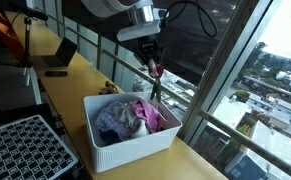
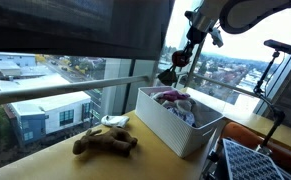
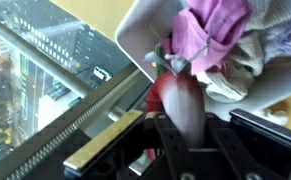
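Fingers (image 1: 150,57) are pinched together on a small red item (image 1: 156,72), which hangs below them in the air over the far corner of a white bin (image 1: 135,142). In the wrist view the red item (image 3: 180,100) looks rounded and soft, smooth-skinned, with a dull green patch at its far end; what it is exactly cannot be told. In an exterior view it shows only as a dark, roundish lump (image 2: 170,76) against the bright window, clear of the bin's (image 2: 175,128) rim.

That bin is rectangular, with straight, textured, matt walls, and stands on a pale wooden counter (image 1: 77,78) that runs along a glass wall. It is heaped with crumpled fabric: a pink cloth (image 1: 151,115) on the side under the fingers, folded and limp, and a bluish-grey cloth (image 1: 109,120) beside it, the two touching. Seen from the wrist, the pink cloth (image 3: 220,28) lies just past the red item, wrinkled and thin.

On the counter (image 2: 85,165) beside the bin, well apart from the fingers, lies a brown plush toy (image 2: 105,143), fuzzy and flat on its side. A flat black-and-white checkered board (image 1: 23,150) with many small squares sits beside the counter.
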Controlling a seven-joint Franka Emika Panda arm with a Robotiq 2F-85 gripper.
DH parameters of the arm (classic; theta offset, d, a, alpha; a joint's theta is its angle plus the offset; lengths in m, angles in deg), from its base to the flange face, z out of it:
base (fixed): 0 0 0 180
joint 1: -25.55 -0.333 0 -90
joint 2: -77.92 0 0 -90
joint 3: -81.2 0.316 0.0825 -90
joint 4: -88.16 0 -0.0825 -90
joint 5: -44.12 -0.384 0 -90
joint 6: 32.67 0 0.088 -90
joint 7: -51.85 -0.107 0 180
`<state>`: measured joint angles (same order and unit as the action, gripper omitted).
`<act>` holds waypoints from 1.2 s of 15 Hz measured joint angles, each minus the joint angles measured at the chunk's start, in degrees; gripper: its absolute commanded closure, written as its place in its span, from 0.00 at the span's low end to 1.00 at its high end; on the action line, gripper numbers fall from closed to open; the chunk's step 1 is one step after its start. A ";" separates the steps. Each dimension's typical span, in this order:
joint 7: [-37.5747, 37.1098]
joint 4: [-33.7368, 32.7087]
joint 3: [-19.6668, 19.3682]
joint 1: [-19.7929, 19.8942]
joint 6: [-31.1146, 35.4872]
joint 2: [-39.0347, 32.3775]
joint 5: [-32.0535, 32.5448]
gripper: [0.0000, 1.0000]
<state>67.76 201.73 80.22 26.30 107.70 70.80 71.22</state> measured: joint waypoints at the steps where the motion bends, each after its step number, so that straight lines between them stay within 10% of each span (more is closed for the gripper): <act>1: 0.00 0.72 -0.80 1.10 0.04 0.14 -0.01 0.96; 14: -5.61 10.81 -0.96 0.83 1.38 -2.66 -1.34 0.96; 16: -6.44 10.91 -0.70 -0.02 1.39 -4.12 -1.35 0.64; 18: -6.63 10.86 -0.69 -0.50 1.39 -5.60 -1.35 0.53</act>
<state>61.13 212.59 79.53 25.80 109.09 65.20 69.87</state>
